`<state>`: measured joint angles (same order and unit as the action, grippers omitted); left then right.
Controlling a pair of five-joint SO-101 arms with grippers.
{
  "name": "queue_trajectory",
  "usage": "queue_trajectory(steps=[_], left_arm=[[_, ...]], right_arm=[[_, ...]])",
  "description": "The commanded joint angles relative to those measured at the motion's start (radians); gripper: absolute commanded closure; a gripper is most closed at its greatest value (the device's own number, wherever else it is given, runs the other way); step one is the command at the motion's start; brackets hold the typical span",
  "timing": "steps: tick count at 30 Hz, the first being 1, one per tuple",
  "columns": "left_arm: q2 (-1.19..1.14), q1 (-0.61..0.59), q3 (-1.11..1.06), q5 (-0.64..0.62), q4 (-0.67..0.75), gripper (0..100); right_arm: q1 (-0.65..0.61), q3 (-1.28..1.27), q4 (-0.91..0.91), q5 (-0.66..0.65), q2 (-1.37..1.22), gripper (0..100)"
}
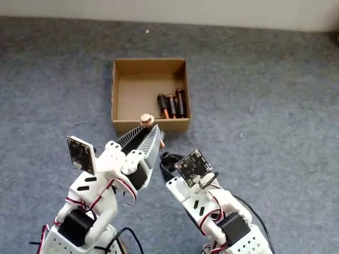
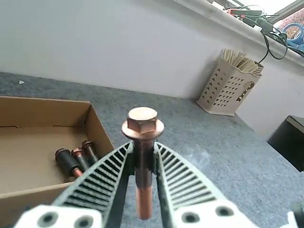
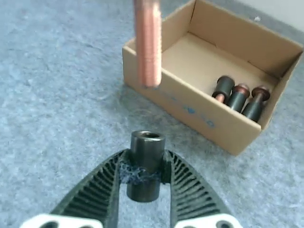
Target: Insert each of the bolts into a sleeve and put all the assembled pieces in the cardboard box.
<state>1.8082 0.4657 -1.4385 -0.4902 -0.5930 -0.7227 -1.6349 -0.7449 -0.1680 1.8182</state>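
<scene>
Grey felt tabletop [image 1: 265, 106] | left gripper [image 2: 143, 151] clamped on copper bolt [image 2: 142, 128], head up, just outside near wall of cardboard box [image 1: 121, 95] | right gripper [image 3: 146, 156] clamped around dark sleeve [image 3: 147, 141], near that wall | both likely rigid, weighty, slick metal: grip mid-length.

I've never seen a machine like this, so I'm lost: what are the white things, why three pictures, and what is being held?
The white things are two small robot arms, side by side at a table. One picture looks down from a fixed camera above. The other two come from a camera on each arm's wrist, looking along its pincer. The left pincer is shut on a copper-coloured bolt, head up. The right pincer is shut on a dark sleeve, a short tube with its opening up. The bolt's end hangs apart from the sleeve, not yet inside. On the grey surface stands an open cardboard box with three assembled pieces lying in it.
</scene>
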Motion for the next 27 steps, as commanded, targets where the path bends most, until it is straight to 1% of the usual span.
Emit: queue_trajectory(steps=[1,3,5,7,14,16,19,27], left_arm=[[0.012,-0.012,0.002,0.008,0.031,99],[0.012,-0.036,-0.001,-0.009,0.048,99],[0.012,-0.07,-0.013,-0.049,0.075,99],[0.012,-0.085,-0.013,-0.061,0.083,99],[0.012,-0.081,-0.013,-0.063,0.081,99],[0.012,-0.064,-0.015,-0.063,0.078,99],[0.012,-0.042,-0.005,-0.063,0.031,99],[0.012,-0.039,-0.016,-0.063,0.014,99]], right_arm=[[-0.01,0.019,0.074,-0.009,0.019,99.4],[-0.01,0.019,0.102,-0.011,0.019,99.4],[-0.016,0.035,0.117,-0.048,0.019,99.4],[-0.016,0.059,0.119,-0.068,0.019,99.4],[-0.016,0.108,0.119,-0.069,0.019,99.4],[-0.016,0.111,0.119,-0.069,0.019,99.4],[-0.016,0.111,0.119,-0.071,0.019,99.4],[-0.015,0.111,0.119,-0.071,0.019,99.4]])
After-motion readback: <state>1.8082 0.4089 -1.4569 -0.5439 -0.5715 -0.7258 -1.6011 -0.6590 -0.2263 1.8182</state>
